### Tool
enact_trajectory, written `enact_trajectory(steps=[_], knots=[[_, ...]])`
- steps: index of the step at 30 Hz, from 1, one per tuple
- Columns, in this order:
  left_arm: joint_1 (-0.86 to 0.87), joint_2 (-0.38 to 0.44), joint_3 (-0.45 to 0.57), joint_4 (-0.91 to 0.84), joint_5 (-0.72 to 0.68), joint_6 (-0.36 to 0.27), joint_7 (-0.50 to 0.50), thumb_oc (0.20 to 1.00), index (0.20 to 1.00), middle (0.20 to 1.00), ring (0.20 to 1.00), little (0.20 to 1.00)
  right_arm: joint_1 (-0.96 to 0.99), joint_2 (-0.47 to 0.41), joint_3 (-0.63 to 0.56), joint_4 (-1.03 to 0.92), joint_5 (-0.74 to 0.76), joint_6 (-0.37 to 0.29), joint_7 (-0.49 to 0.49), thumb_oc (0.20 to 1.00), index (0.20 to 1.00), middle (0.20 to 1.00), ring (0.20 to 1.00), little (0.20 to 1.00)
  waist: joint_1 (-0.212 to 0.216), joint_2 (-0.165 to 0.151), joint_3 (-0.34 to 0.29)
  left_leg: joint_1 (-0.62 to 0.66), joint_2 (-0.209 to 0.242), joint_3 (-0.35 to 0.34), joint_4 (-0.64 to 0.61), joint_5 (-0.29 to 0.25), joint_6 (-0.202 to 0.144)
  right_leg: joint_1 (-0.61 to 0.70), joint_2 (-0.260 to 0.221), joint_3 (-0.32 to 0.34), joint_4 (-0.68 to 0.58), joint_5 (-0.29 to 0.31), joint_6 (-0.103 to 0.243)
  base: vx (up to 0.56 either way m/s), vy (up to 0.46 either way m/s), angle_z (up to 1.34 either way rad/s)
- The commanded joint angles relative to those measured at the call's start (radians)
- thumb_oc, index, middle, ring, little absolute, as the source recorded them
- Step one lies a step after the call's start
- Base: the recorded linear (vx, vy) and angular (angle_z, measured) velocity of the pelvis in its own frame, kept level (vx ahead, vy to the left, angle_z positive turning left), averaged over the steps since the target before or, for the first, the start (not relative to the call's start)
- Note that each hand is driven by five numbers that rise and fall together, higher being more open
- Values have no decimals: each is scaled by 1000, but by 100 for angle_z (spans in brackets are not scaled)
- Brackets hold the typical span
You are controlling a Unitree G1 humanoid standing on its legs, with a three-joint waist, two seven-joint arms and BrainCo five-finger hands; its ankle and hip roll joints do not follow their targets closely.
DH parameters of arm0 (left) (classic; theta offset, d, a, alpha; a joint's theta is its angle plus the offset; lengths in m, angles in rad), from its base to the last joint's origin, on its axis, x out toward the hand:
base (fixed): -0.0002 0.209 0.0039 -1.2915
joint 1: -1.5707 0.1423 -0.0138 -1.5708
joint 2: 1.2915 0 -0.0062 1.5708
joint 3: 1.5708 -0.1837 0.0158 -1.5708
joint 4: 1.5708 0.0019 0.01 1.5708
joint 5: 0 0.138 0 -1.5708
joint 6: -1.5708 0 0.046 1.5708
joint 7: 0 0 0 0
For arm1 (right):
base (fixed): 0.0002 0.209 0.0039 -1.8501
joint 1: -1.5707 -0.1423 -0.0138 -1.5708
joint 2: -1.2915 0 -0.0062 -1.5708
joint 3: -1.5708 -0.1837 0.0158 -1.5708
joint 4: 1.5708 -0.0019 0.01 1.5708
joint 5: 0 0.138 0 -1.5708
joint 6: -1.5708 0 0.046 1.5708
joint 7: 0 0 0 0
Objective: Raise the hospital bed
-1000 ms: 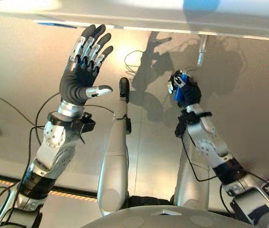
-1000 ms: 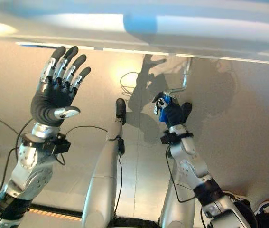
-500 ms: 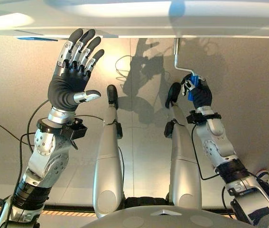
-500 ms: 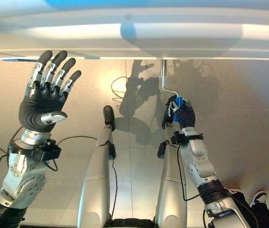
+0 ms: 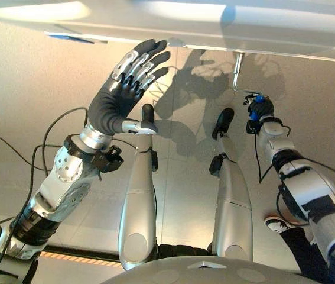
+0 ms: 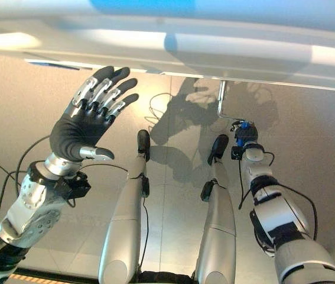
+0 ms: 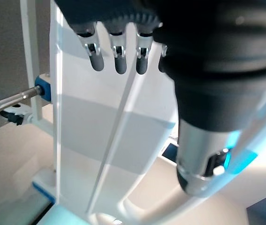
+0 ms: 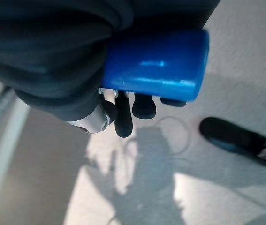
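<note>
Under the bed frame (image 6: 214, 53), your right hand (image 5: 259, 110) has swung the gripped crank handle (image 8: 154, 65) outward; left hand (image 5: 120, 100) spread, idle.

The hospital bed (image 5: 214, 23) is cut off by the upper picture edge; only its white underside edge is visible. The crank rod (image 6: 221, 97) disappears beneath the frame, its attachment hidden. The blue crank handle (image 8: 156, 65) is partly covered by the right robot hand (image 8: 53, 51). A shoe (image 8: 238, 138) is visible near the right arm.
</note>
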Motion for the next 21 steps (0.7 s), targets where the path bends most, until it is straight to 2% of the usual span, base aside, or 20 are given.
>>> enact_trajectory(steps=[1, 2, 6, 8, 9, 10, 12, 13, 14, 16, 17, 18, 21], knots=[[-6, -65, 14, -38, 17, -34, 22, 1000, 1000, 1000, 1000, 1000, 18, -127, 48, -3, -94, 61, -23, 200, 200, 200, 200, 200, 50, 121, -22, -52, -28, -52, 25, 3, 21, -18, -14, -44, 170, -145, 75, 4, 14, 17], [-6, -64, 15, -38, 18, -34, 24, 1000, 1000, 1000, 1000, 1000, 17, -127, 49, -4, -94, 61, -24, 200, 200, 200, 200, 200, 49, 122, -22, -55, -29, -54, 29, 1, 21, -19, -15, -46, 173, -147, 75, 7, 23, 28], [-16, -82, 31, -26, 51, -34, 53, 1000, 1000, 1000, 1000, 1000, -32, -33, 90, -22, -150, 80, -14, 200, 200, 200, 200, 200, 73, 142, -22, -121, -61, -70, 71, -11, 29, -48, -41, -61, 198, -154, 76, 7, 98, 31], [-32, -99, 27, -13, 72, -33, 81, 1000, 1000, 1000, 1000, 1000, -56, 24, 111, -38, -167, 86, -15, 200, 200, 200, 200, 200, 83, 150, -22, -140, -72, -74, 82, -16, 33, -52, -50, -66, 197, -152, 77, 9, 153, 15], [-42, -100, 27, -8, 85, -34, 99, 1000, 1000, 1000, 1000, 1000, -79, 93, 159, -81, -204, 87, -10, 200, 200, 200, 200, 200, 92, 153, -22, -156, -82, -71, 92, -20, 35, -53, -57, -71, 190, -148, 77, 8, 138, 8], [-40, -99, 28, -9, 86, -34, 100, 1000, 1000, 1000, 1000, 1000, -79, 94, 159, -82, -204, 87, -11, 200, 200, 200, 200, 200, 91, 152, -22, -157, -82, -71, 93, -20, 36, -53, -57, -71, 190, -148, 77, 12, 125, 3], [-53, -105, 31, -2, 89, -32, 111, 1000, 1000, 1000, 1000, 1000, -85, 155, 197, -110, -234, 89, -2, 200, 200, 200, 200, 200, 98, 153, -22, -162, -88, -73, 93, -21, 36, -51, -60, -70, 183, -144, 78, 9, 104, 2], [-49, -101, 43, 0, 105, -37, 128, 1000, 1000, 1000, 1000, 1000, -86, 234, 257, -181, -264, 80, 12, 200, 200, 200, 200, 200, 100, 148, -22, -169, -94, -71, 100, -26, 36, -49, -61, -68, 171, -139, 78, 8, 108, 1], [-47, -101, 45, 0, 105, -37, 129, 1000, 1000, 1000, 1000, 1000, -85, 235, 258, -182, -264, 80, 12, 200, 200, 200, 200, 200, 99, 147, -22, -169, -94, -71, 100, -26, 36, -49, -61, -67, 171, -139, 78, 9, 98, -1], [-45, -106, 46, 3, 112, -40, 136, 1000, 1000, 1000, 1000, 1000, -80, 295, 283, -222, -259, 70, 27, 200, 200, 200, 200, 200, 105, 149, -22, -169, -103, -71, 105, -28, 37, -44, -65, -68, 165, -133, 80, 39, 61, -2], [-31, -113, 31, 6, 114, -46, 138, 1000, 1000, 1000, 1000, 1000, -46, 362, 329, -327, -240, 46, 55, 200, 200, 200, 200, 200, 109, 149, -22, -138, -105, -69, 113, -63, 31, -12, -69, -58, 164, -157, 91, 14, 78, -3], [-39, -113, 42, 4, 115, -46, 139, 1000, 1000, 1000, 1000, 1000, -58, 359, 332, -334, -241, 48, 53, 200, 200, 200, 200, 200, 106, 150, -22, -170, -107, -69, 106, -28, 36, -37, -70, -69, 151, -126, 82, 17, 70, -3], [-31, -109, 41, 11, 124, -57, 145, 1000, 1000, 1000, 1000, 1000, -35, 389, 367, -489, -152, 0, 69, 200, 200, 200, 200, 200, 103, 148, -22, -164, -106, -64, 103, -31, 33, -28, -73, -67, 134, -119, 82, 12, 51, 1]])
